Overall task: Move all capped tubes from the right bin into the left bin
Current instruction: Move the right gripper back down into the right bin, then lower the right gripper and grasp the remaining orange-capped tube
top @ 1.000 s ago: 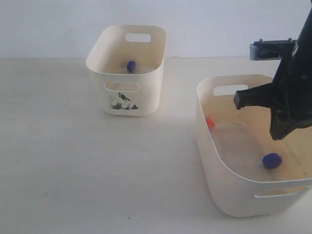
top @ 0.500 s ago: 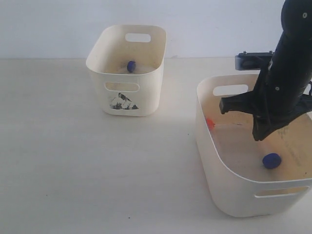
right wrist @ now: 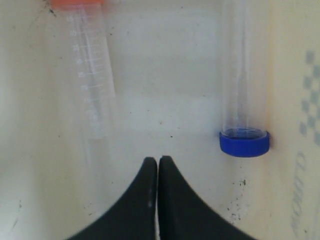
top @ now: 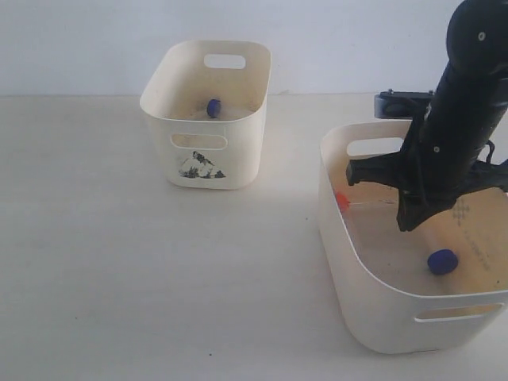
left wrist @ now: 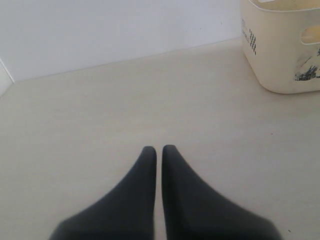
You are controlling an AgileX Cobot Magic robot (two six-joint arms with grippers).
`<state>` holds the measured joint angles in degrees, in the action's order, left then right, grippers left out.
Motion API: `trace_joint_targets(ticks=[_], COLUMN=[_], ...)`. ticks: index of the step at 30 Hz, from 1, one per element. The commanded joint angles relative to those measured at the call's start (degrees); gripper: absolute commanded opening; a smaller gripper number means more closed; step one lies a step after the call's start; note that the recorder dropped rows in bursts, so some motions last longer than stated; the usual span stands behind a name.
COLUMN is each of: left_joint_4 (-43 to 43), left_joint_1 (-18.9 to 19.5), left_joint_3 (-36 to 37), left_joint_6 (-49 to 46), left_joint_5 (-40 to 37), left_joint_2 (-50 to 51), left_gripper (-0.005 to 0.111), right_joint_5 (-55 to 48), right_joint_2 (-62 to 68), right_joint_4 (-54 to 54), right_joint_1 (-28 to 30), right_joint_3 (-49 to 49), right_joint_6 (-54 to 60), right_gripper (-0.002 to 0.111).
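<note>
left bin [top: 238, 163] back left, one tube [top: 213, 108] inside, right bin [top: 349, 278] front right, two tubes [right wrist: 243, 100] inside

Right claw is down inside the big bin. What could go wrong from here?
1. The right claw is shut and sits between the orange-capped tube and the blue-capped tube, aimed at neither. Lowering it as it is would likely only hit the floor of the right bin.
2. Both tubes are round and lie flat, so a nudge from a finger may roll them away.

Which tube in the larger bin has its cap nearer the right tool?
The blue-capped tube; its cap lies close beside the shut tool, while the orange-capped tube's cap sits farther off.
</note>
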<state>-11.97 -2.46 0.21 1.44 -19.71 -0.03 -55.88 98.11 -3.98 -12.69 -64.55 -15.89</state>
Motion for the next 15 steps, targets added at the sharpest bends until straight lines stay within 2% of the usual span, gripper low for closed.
trace_joint_targets(ticks=[1,15], left_joint_4=[0.18,0.18], left_joint_1=[-0.08,-0.08], left_joint_3=[-0.21,-0.21], left_joint_6=[0.54,0.54], left_joint_5=[0.20,0.20], left_joint_2=[0.03,0.03], left_gripper=[0.004,0.004], right_joint_5=[0.33,1.61], right_joint_2=[-0.21,0.19], right_joint_4=[-0.19,-0.49], right_joint_1=[0.18,0.18], right_joint_3=[0.07,0.07], right_joint_6=[-0.12,-0.01], right_gripper=[0.000,0.000])
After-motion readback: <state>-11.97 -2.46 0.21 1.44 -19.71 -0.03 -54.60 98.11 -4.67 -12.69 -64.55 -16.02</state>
